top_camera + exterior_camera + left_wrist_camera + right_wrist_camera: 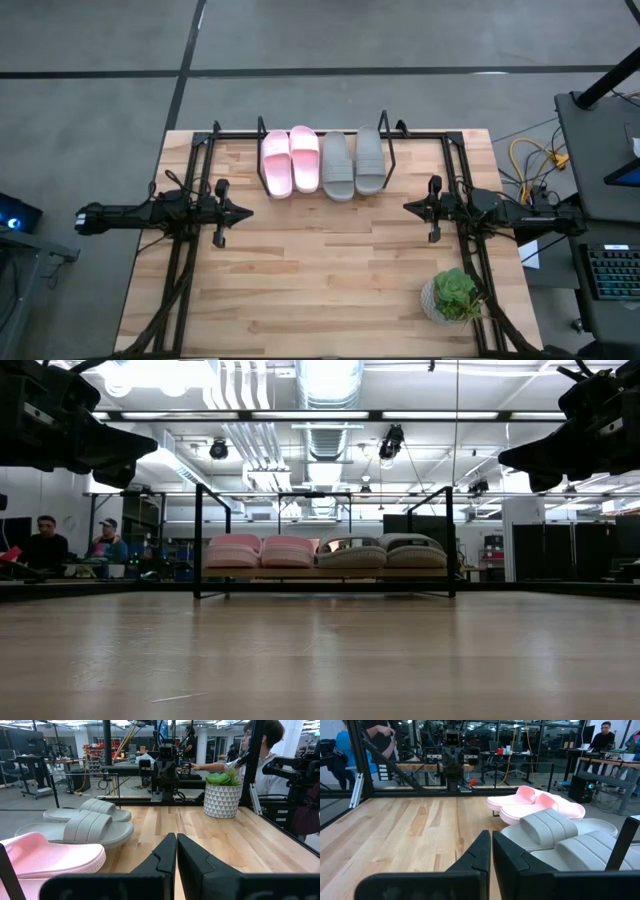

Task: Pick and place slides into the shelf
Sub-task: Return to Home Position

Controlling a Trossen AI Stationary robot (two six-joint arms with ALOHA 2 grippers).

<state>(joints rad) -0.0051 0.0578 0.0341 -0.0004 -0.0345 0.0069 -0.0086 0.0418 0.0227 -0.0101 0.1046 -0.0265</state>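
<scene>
Slides [305, 160] lie on the shelf [198, 540]; left hand [247, 211] and right hand [407, 207] clenched, well apart.

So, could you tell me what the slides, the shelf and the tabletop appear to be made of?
The pink slides and grey slides look like matte moulded rubber or foam, each in one piece, the grey straps ribbed. The shelf looks like thin black-coated metal rod over a pale wooden board. The tabletop looks like jointed light wood strips with visible grain and a faint sheen.
</scene>
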